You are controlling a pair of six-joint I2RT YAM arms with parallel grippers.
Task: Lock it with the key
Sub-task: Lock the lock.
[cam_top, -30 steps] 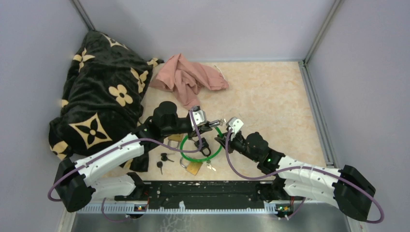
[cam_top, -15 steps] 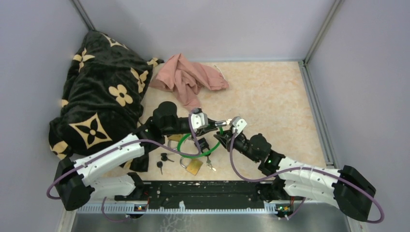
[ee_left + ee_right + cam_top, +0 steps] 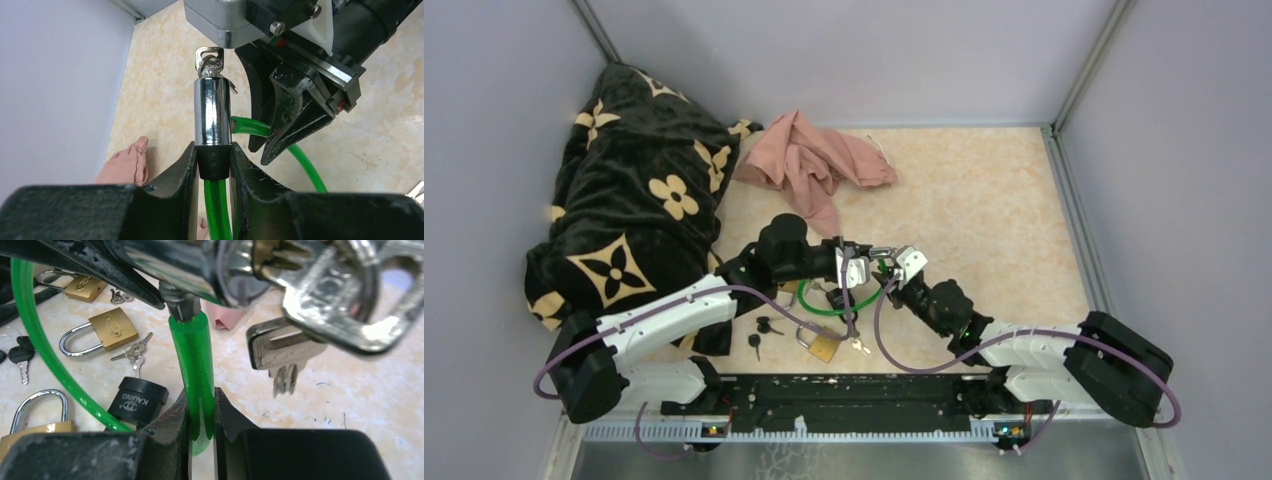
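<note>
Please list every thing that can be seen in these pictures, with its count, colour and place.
blanket: 1, black with gold flowers, rear left of the table
cloth: 1, pink, rear centre
green cable lock: 1, green cable and chrome cylinder, held up at centre
key: 1, silver, in the cylinder's end; spare keys on its ring
brass padlocks: 3, brass, on the table near the front
round lock: 1, black, beside the cable
loose keys: 3 black-headed, some small silver, by the padlocks
left end effector: 1, black, shut on the lock's black collar
right end effector: 1, black, shut on the green cable
</note>
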